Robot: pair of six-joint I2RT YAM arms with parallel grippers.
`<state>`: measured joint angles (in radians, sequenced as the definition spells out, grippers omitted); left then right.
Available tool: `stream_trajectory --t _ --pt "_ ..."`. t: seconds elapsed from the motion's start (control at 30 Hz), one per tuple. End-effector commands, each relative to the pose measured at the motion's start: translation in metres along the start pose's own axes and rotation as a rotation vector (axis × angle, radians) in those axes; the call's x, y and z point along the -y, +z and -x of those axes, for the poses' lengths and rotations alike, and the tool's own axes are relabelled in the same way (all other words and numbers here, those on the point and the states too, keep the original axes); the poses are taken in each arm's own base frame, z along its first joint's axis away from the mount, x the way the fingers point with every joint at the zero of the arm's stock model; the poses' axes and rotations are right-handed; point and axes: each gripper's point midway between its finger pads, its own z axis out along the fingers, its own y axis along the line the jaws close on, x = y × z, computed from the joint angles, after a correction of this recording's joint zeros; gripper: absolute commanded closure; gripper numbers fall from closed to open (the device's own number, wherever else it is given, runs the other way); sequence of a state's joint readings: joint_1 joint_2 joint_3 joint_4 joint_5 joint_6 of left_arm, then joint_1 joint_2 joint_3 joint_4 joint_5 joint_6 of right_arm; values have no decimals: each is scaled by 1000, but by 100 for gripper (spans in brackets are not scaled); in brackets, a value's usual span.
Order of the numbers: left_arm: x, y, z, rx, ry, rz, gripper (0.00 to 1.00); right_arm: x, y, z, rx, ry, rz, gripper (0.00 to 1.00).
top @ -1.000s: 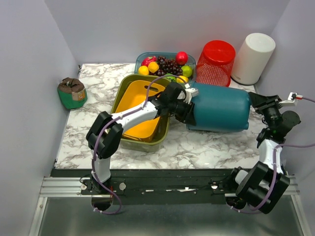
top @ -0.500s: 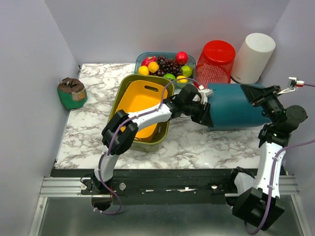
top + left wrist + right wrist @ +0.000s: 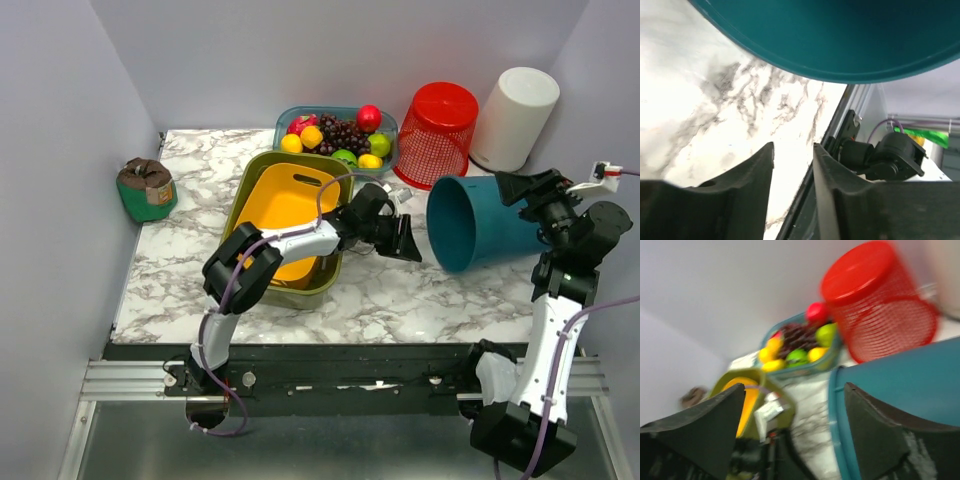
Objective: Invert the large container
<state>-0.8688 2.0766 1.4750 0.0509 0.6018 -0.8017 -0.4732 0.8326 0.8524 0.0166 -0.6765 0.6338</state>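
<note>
The large teal container point(image 3: 480, 222) lies tilted on its side at the right of the table, its open mouth facing left. My left gripper point(image 3: 408, 240) hangs just left of that mouth, apart from the rim. In the left wrist view the teal rim point(image 3: 840, 45) curves overhead. There the left gripper point(image 3: 792, 150) is open, with only marble between its fingers. My right gripper point(image 3: 522, 192) is at the container's closed end. In the right wrist view the right gripper point(image 3: 795, 386) is wide open, one finger point(image 3: 890, 435) over the teal wall point(image 3: 905, 380), clamping nothing.
An upturned red mesh basket point(image 3: 440, 125) and a white cylinder point(image 3: 513, 118) stand behind the container. A tray of fruit point(image 3: 335, 130) sits at the back. An olive bin holding a yellow one point(image 3: 290, 215) is left of my left gripper. A green pouch point(image 3: 147, 187) lies far left.
The container moved right and tipped, so its mouth now shows. My left gripper came off its rim. My right gripper opened wide.
</note>
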Motion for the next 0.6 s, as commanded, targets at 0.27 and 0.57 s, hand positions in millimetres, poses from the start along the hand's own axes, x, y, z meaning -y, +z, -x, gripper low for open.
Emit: stream_trajectory --t 0.27,0.57 --pt "77 -66 56 250 258 -41 42 55 2 -34 -131 5 -155 15" --pt "90 -64 88 308 270 -14 39 37 28 -116 -360 4 -42 20"
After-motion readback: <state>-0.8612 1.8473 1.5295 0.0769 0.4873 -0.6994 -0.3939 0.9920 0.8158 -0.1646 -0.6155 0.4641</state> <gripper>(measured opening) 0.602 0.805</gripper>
